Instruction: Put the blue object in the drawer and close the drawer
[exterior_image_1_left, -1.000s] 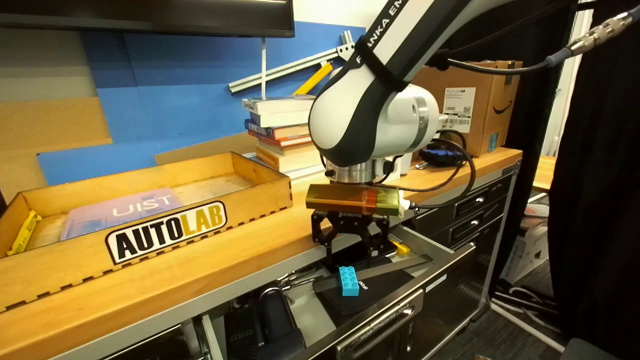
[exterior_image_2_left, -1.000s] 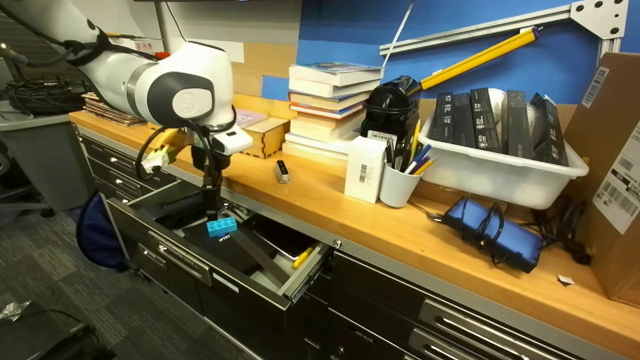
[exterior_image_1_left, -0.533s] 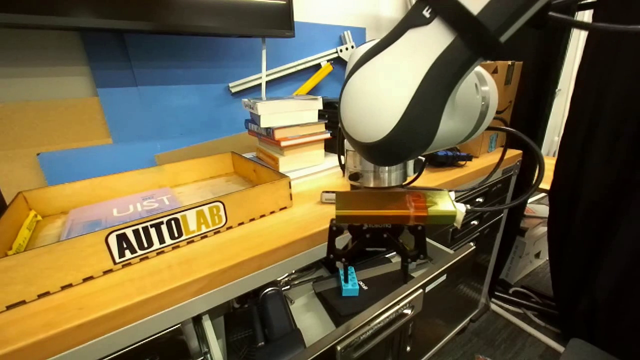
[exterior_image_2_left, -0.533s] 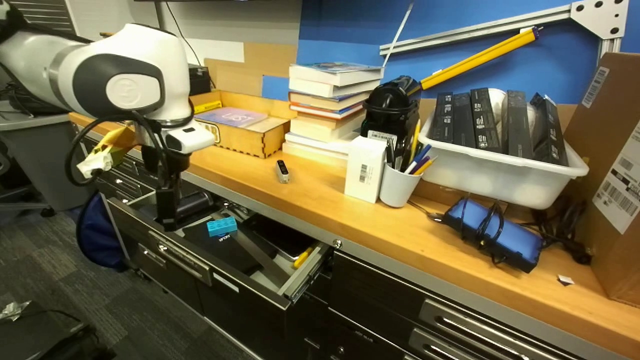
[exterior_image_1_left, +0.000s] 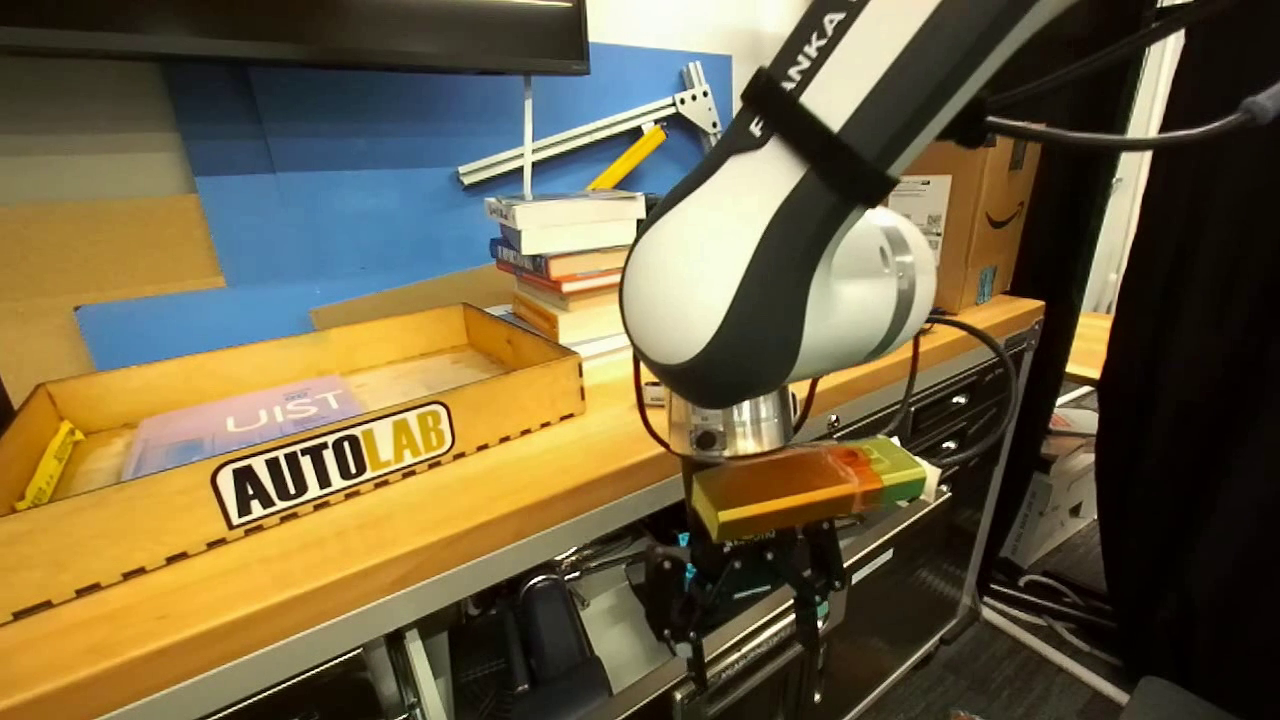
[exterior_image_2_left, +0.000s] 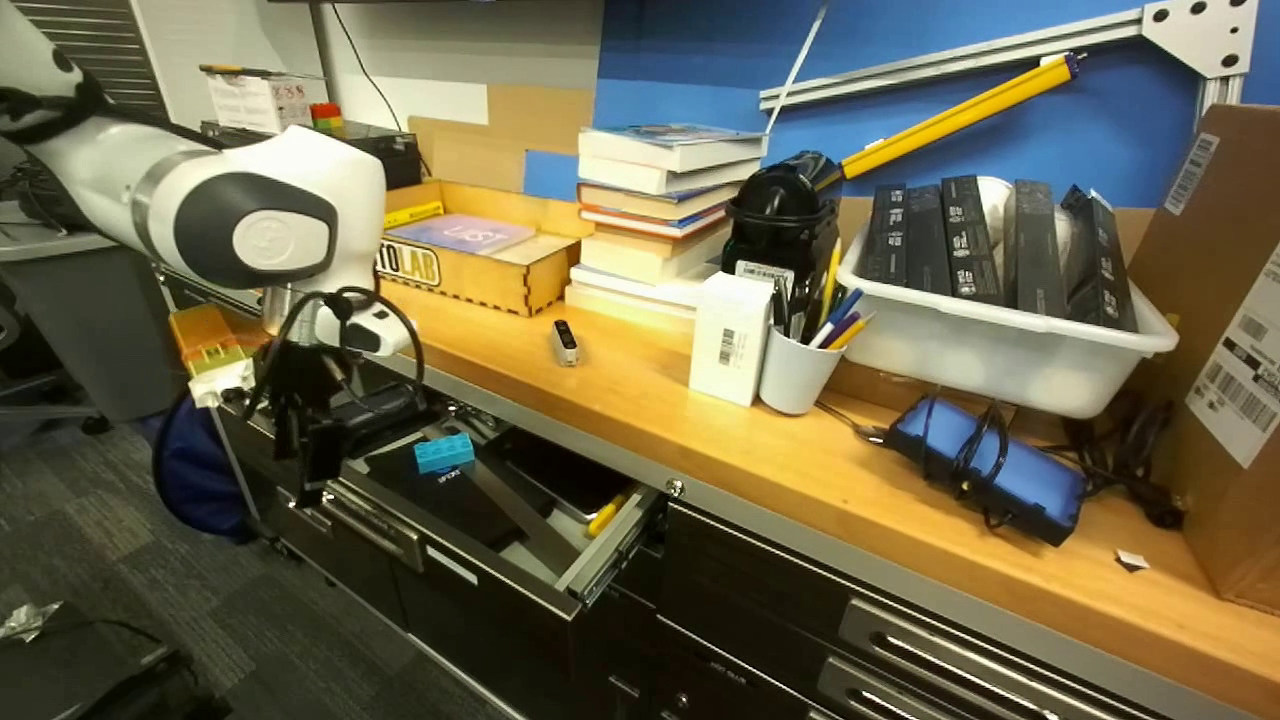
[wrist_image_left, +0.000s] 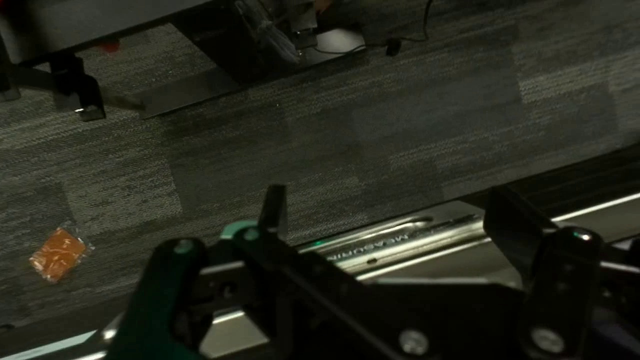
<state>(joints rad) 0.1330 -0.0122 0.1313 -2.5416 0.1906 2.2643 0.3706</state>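
**Wooden bench (exterior_image_1_left: 480, 495) running along a blue-panelled wall (exterior_image_1_left: 380, 210); drawer (exterior_image_2_left: 510, 580) standing open below, blue brick (exterior_image_2_left: 444, 453) lying inside**

In an exterior view, the white arm (exterior_image_1_left: 720, 270) is looming before the bench, a yellow-orange block (exterior_image_1_left: 800, 490) sitting at its wrist. The gripper (exterior_image_1_left: 757, 670) is hanging over the drawer's front and hiding most of the blue brick; only slivers are showing. From the gripper, a stack of books (exterior_image_1_left: 570, 265) is standing at eleven o'clock and a cardboard box (exterior_image_1_left: 985, 220) at one. At ten o'clock a wooden tray (exterior_image_1_left: 520, 410) is holding a lilac booklet (exterior_image_1_left: 230, 430) and a yellow packet (exterior_image_1_left: 48, 465).

In an exterior view, a small dark device (exterior_image_2_left: 565, 343) is lying on the bench between one and two o'clock from the blue brick, a cable-wrapped blue device (exterior_image_2_left: 985, 465) at three. Near half past two, a white cup (exterior_image_2_left: 795, 375) is holding pens (exterior_image_2_left: 843, 330), and a white bin (exterior_image_2_left: 980, 345) is holding upright black boxes (exterior_image_2_left: 965, 240). Within the drawer, the blue brick is resting on a flat black item (exterior_image_2_left: 435, 505), a grey strip (exterior_image_2_left: 525, 515) is lying at four o'clock, and a yellow item (exterior_image_2_left: 605, 515) beyond that. The gripper is hanging at nine o'clock from the blue brick.

In the wrist view, grey carpet (wrist_image_left: 375, 130) is spreading at twelve o'clock, an orange wrapper (wrist_image_left: 59, 255) lying at nine. The fingers (wrist_image_left: 505, 225) are standing wide apart, the drawer's handle (wrist_image_left: 422, 243) showing between them; whether they are touching it, I cannot tell.
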